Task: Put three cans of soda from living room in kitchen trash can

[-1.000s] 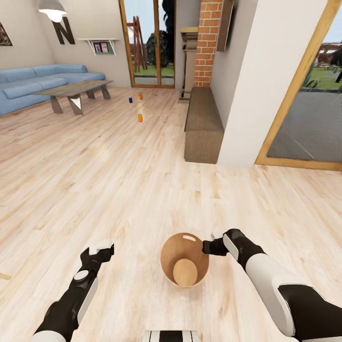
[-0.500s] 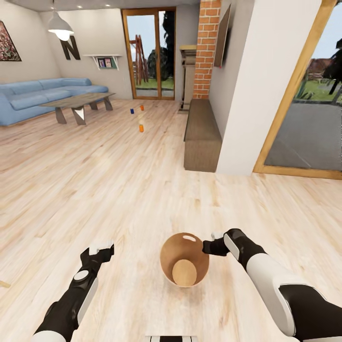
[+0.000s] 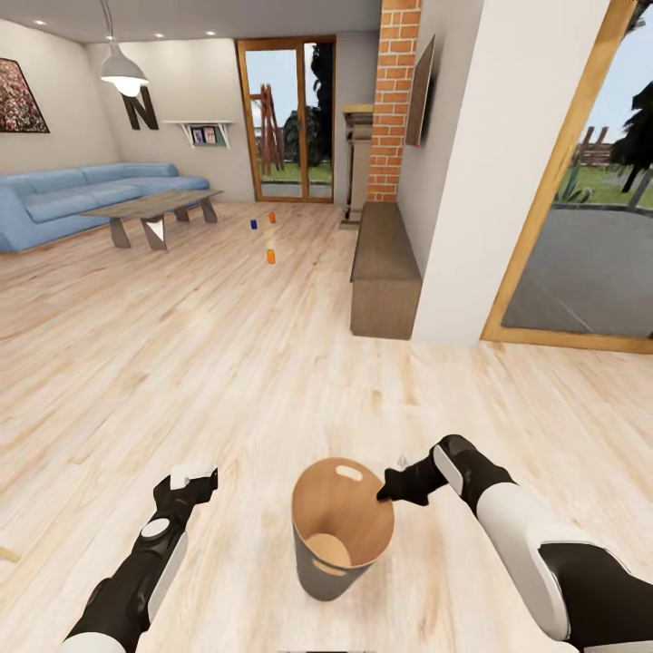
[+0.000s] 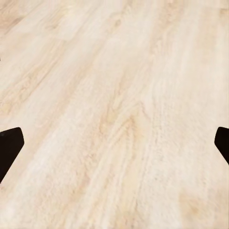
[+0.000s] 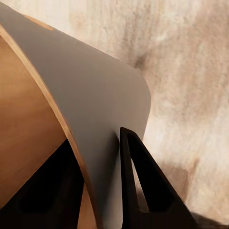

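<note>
Right gripper (image 3: 392,487), clamped on the trash can (image 3: 343,535) rim at lower centre, has tilted it upright; cans (image 3: 269,256) wait upper left, left gripper (image 3: 192,474) spread empty.

Only readable thing here is the big dark block letter "N" (image 3: 141,108) mounted on the pale back wall (image 3: 195,82), just behind the white cone-shaped hanging lamp (image 3: 124,71). Nothing else legible.

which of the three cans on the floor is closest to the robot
The orange can standing alone in front; the blue can and other orange can stand farther back.
</note>
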